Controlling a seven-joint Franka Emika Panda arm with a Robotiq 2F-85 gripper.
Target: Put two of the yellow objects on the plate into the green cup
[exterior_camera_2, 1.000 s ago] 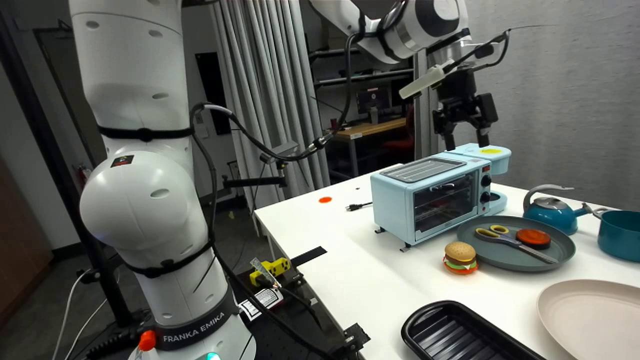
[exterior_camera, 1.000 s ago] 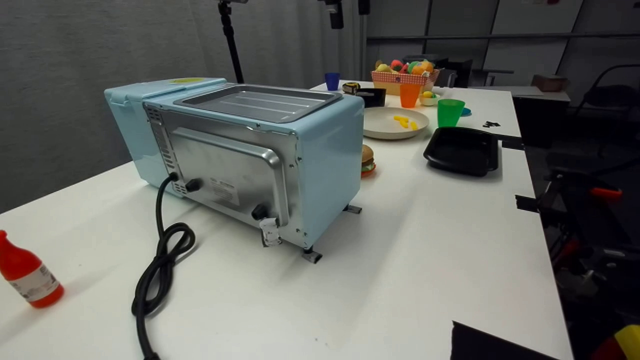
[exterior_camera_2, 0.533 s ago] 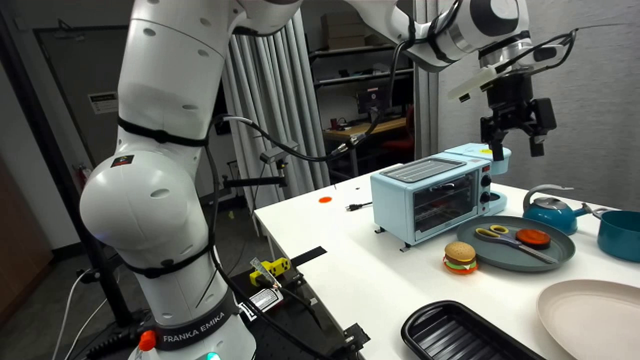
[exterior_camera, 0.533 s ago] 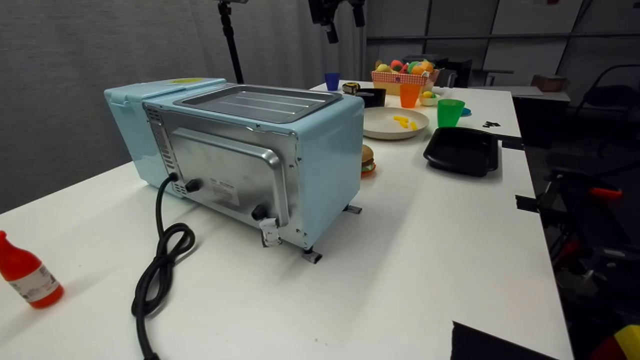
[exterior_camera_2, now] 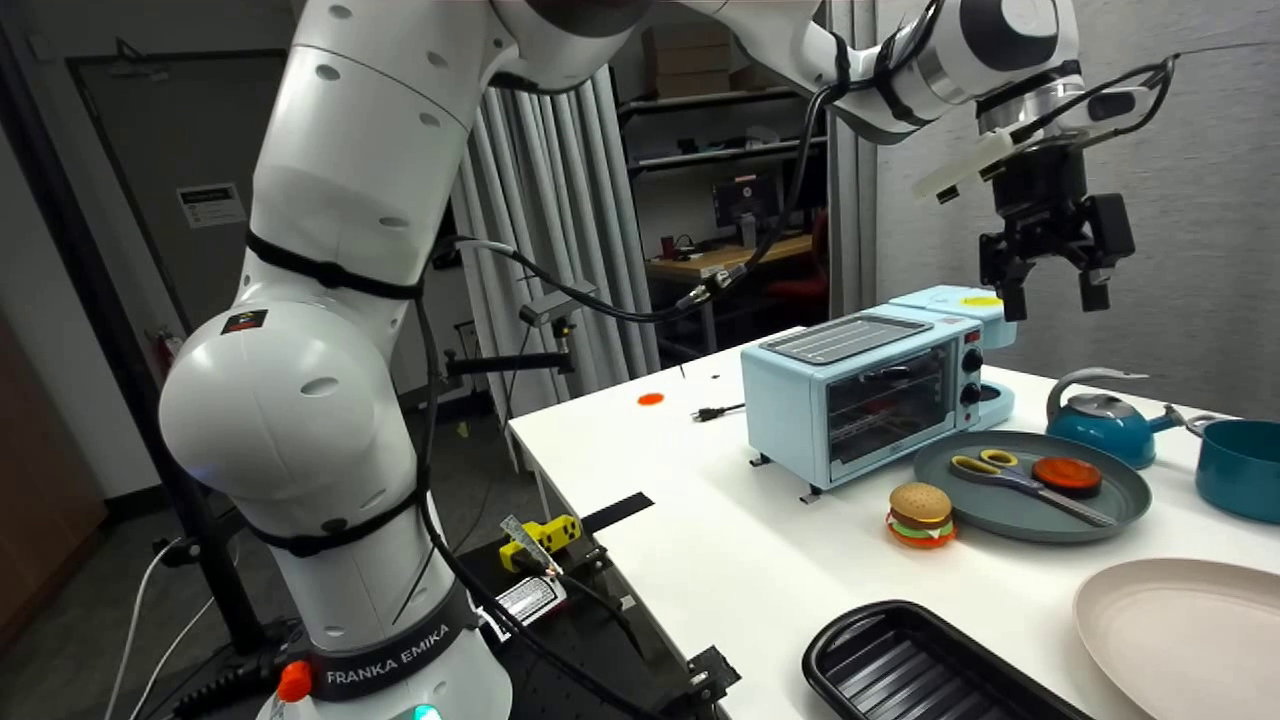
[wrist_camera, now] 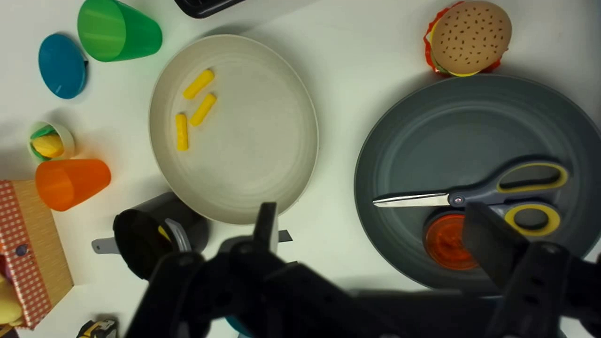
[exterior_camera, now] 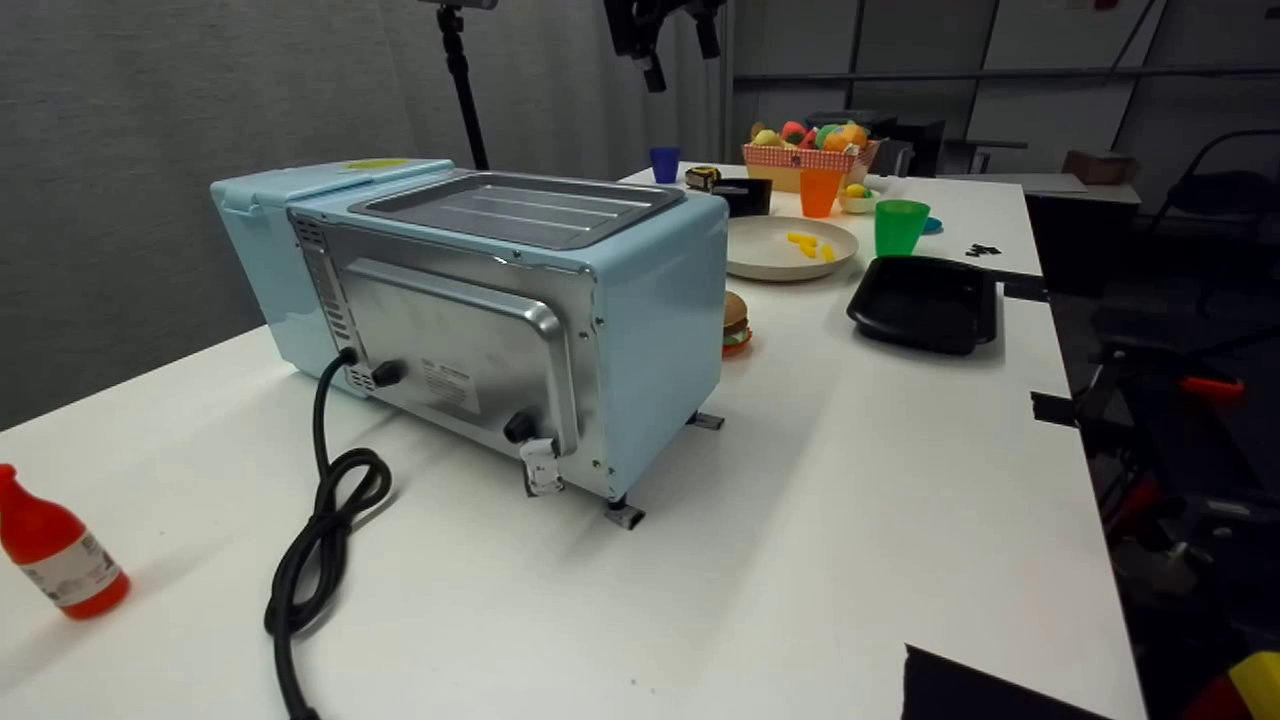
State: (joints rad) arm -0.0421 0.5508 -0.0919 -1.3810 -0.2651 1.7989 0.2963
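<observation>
Three yellow pieces (wrist_camera: pixel 203 109) lie toward one side of the whitish plate (wrist_camera: pixel 253 141); an exterior view shows yellow pieces (exterior_camera: pixel 802 240) on the plate (exterior_camera: pixel 760 257) too. The plate (exterior_camera_2: pixel 1190 620) is cut off in an exterior view. The green cup (wrist_camera: pixel 141 33) stands upright beside the plate, also in an exterior view (exterior_camera: pixel 900 228). My gripper (wrist_camera: pixel 373 206) is open and empty, its fingers wide apart. It hangs high above the table (exterior_camera_2: pixel 1055 301), above the area of the grey plate and kettle. It shows at the top of an exterior view (exterior_camera: pixel 682 62).
A dark grey plate (wrist_camera: pixel 422 131) holds scissors (wrist_camera: pixel 413 201) and a red disc (wrist_camera: pixel 448 244). A toy burger (wrist_camera: pixel 469 40), black tray (exterior_camera: pixel 925 300), orange cup (wrist_camera: pixel 75 180) and black mug (wrist_camera: pixel 145 234) stand around the plates. A toaster oven (exterior_camera_2: pixel 860 380) and kettle (exterior_camera_2: pixel 1105 430) are nearby.
My gripper has moved right and slightly down in an exterior view, and left and down in an exterior view. It stays open. The objects on the table have not moved.
</observation>
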